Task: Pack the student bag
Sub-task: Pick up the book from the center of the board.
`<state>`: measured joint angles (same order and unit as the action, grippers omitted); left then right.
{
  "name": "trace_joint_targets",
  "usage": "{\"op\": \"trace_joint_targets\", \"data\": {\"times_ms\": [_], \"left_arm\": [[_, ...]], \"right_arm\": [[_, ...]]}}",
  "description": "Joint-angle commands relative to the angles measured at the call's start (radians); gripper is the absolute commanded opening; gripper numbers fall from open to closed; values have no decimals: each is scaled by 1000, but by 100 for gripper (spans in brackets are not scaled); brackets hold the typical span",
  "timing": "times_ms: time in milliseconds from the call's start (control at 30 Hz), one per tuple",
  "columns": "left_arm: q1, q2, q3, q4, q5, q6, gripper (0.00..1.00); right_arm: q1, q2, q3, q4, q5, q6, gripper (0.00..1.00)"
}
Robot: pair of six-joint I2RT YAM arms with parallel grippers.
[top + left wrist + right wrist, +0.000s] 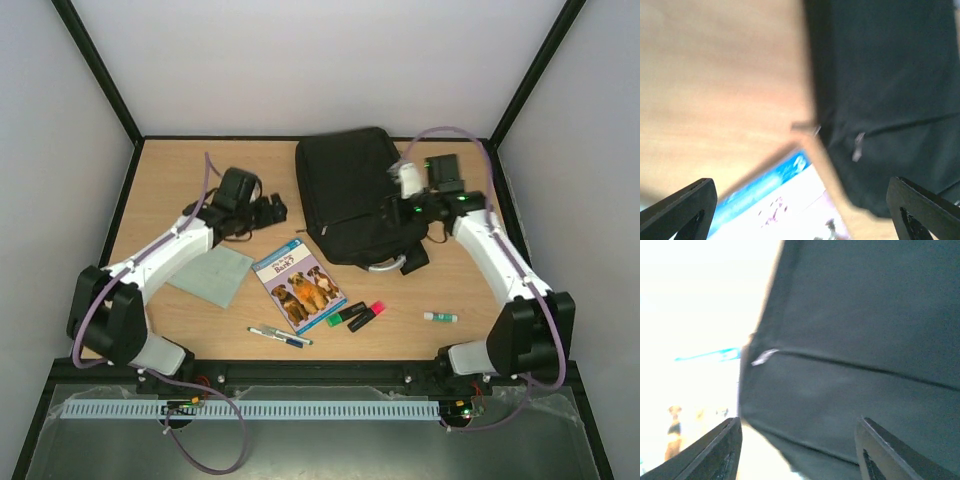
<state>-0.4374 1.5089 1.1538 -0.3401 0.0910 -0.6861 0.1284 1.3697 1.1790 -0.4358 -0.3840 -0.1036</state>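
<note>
The black student bag [345, 190] lies flat at the middle back of the table, its grey loop handle [385, 266] at the near edge. My left gripper [272, 210] is open and empty just left of the bag. In the left wrist view the gripper [805, 215] hovers over the gap between the bag [890, 90] and the dog book [780, 205], with a zipper pull [858, 145] showing. My right gripper [396, 210] is open over the bag's right part. In the right wrist view the gripper [800, 452] is above the bag's fabric [855, 340], near a zipper pull [764, 356].
On the table in front of the bag lie a dog book [300, 288], a green highlighter [345, 315], a pink highlighter [367, 316], a pen [280, 336], a glue stick [440, 317] and a grey-green flat sheet [212, 275].
</note>
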Motion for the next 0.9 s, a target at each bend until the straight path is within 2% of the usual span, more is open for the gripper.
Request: {"op": "trace_joint_targets", "data": {"times_ms": [0,133,233,467,867], "left_arm": [[-28,-104,-184,-96,33,-50,95],[-59,-208,-305,-141,51,-96,95],[-61,-246,-377,-158,86,-114,95],[-61,-260,-506,-75,149,-156,93],[-61,-221,-619,62,147,-261,92]], "right_arm": [[187,83,-45,-61,-127,-64,57],[285,184,-68,-11,-149,-54,42],[350,237,-89,29,-136,-54,36],[435,309,-132,67,-82,-65,32],[444,402,-164,84,-38,-77,29]]}}
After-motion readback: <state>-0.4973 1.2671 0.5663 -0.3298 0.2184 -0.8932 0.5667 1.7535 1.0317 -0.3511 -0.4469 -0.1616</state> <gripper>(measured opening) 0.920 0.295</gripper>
